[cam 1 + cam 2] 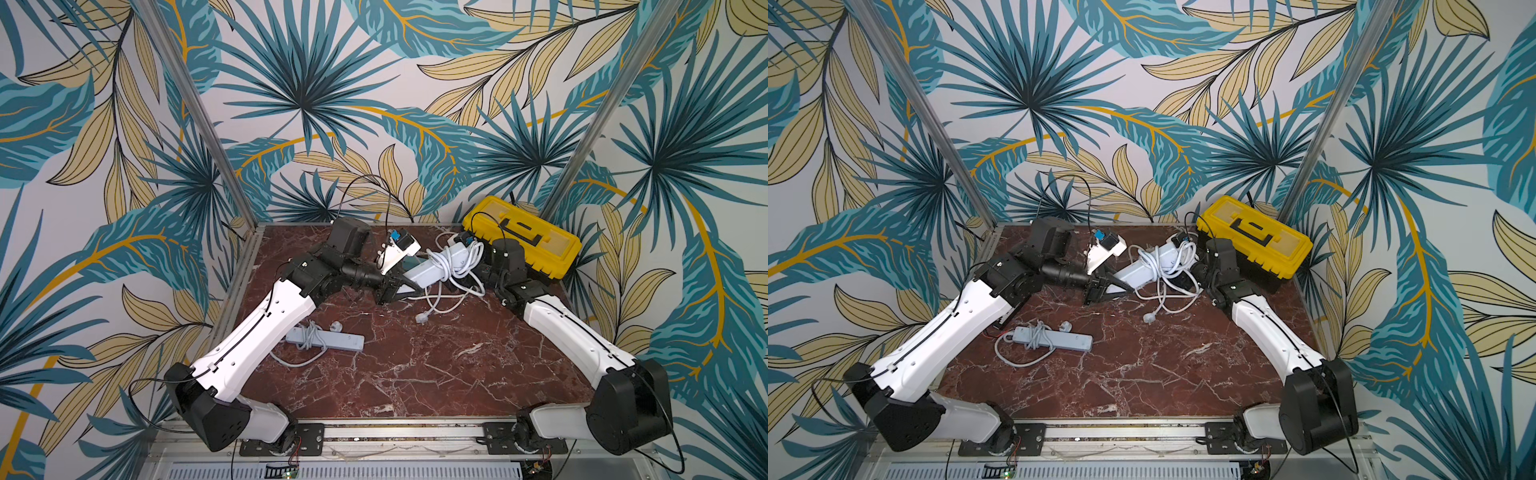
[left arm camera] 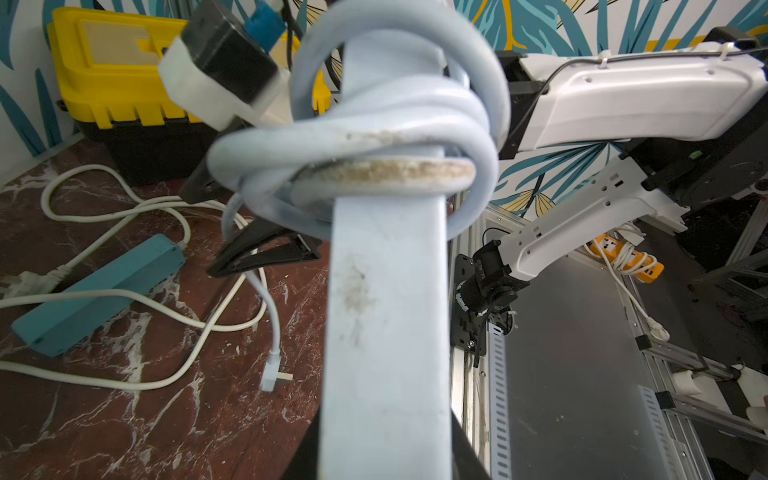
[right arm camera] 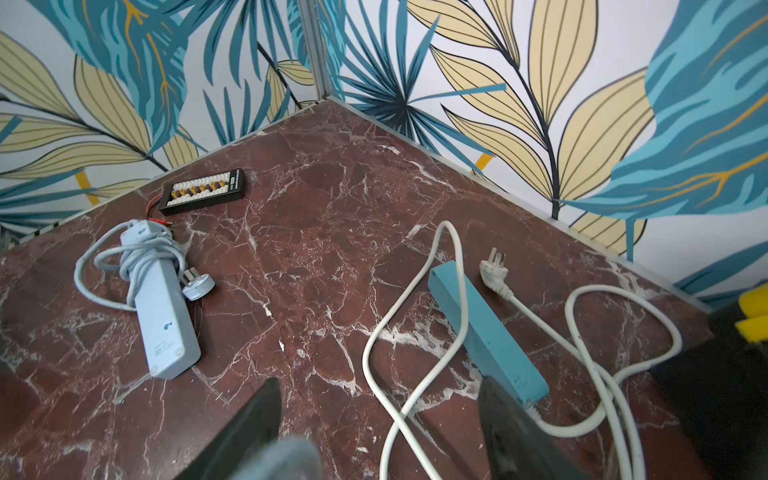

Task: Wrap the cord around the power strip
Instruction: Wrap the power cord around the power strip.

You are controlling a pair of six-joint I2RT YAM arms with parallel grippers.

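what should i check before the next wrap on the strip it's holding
1. Left hand gripping the power strip: ok, shut on its end, strip held off the table.
2. Right hand free to take cord: ok, open.
3. Cord fully wrapped: not ok, a tail with the plug reaches down to the table.
4. Tail clear of the white cord of the teal strip: cannot tell, they overlap.
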